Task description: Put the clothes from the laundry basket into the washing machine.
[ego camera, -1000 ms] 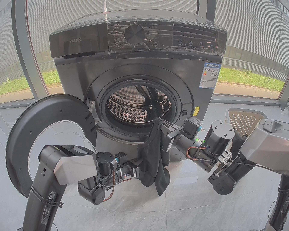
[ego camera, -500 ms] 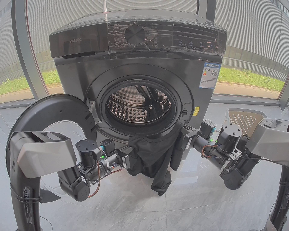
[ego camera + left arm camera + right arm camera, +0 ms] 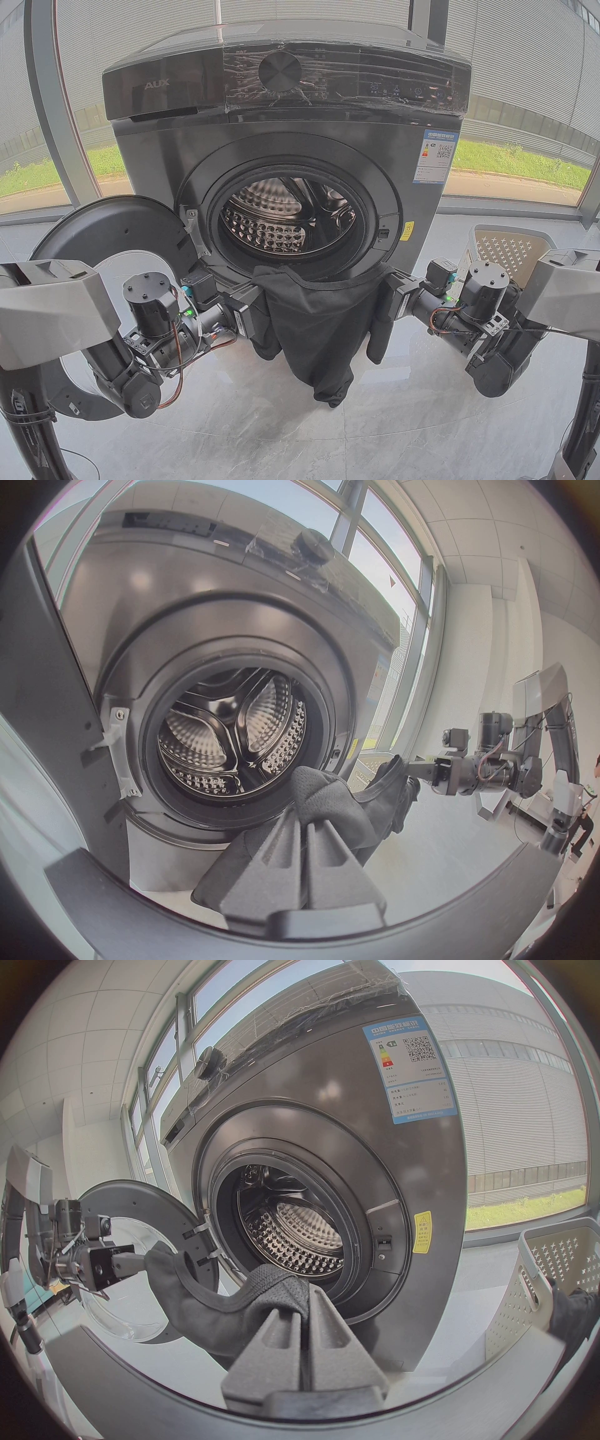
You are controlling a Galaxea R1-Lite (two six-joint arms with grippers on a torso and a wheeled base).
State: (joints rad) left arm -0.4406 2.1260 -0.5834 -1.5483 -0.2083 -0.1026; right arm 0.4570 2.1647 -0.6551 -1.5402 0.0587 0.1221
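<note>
The black garment point(image 3: 319, 331) is gripped at its top corners, left end effector point(image 3: 253, 309) and right end effector point(image 3: 386, 299) both clenched; soft, limp and light, it is judged best held by its edges.

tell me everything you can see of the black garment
The garment is black, soft, knit-looking cloth, spread wide between the left gripper and right gripper, whose fingers are shut on its upper corners. It hangs like a curtain before the washer, just below the open mouth. Its lowest tip dangles near the floor; contact is unclear.
</note>
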